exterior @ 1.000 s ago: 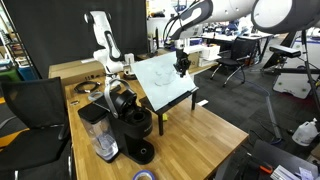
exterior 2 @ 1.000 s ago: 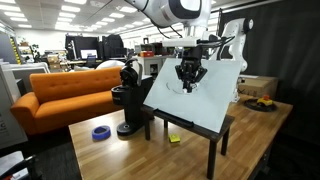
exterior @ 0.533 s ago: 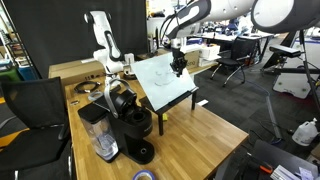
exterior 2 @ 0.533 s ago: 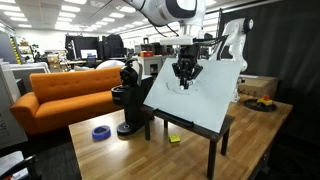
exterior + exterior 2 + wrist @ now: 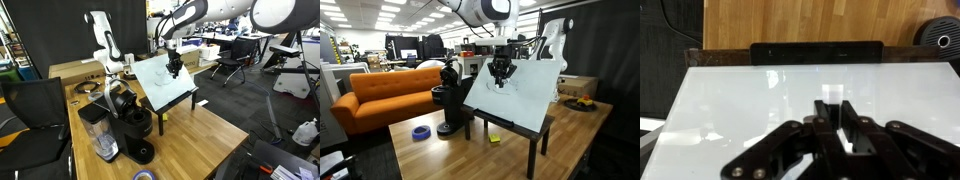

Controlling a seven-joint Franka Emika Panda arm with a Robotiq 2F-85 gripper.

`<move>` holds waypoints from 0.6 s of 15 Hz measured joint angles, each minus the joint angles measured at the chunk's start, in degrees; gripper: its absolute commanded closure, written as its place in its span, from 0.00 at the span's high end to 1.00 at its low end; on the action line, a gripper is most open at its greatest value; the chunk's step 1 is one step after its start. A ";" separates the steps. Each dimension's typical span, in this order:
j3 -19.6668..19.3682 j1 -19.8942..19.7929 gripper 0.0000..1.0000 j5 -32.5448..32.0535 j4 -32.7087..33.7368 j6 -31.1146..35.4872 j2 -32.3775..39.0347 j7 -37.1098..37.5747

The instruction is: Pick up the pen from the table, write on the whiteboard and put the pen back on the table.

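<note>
Black hand (image 5: 837, 112) over glossy white rectangular whiteboard (image 5: 740, 100)

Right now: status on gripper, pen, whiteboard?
Gripper shut on pen. Pen at upper whiteboard, contact unclear. Nothing in the way; coffee machine sits beside the board.

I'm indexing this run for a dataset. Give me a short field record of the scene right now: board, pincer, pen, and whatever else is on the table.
whiteboard: tilted, on a black stand on the table
pincer: shut, at the upper part of the board
pen: thin pale piece between the fingers in the wrist view, probably the pen
tip touching board: cannot tell
also on table: black coffee machine, blue tape roll, small yellow item
</note>
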 measured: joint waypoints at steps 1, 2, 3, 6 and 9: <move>0.00 0.01 0.05 0.00 -0.02 0.00 -0.01 0.00; 0.00 0.02 0.05 0.00 -0.04 0.00 -0.02 -0.01; 0.00 0.01 0.05 0.00 -0.06 0.00 -0.03 -0.01; -0.02 -0.02 0.05 0.00 -0.14 -0.01 -0.03 -0.01; -0.19 -0.30 0.05 0.00 -0.49 -0.34 0.05 -0.01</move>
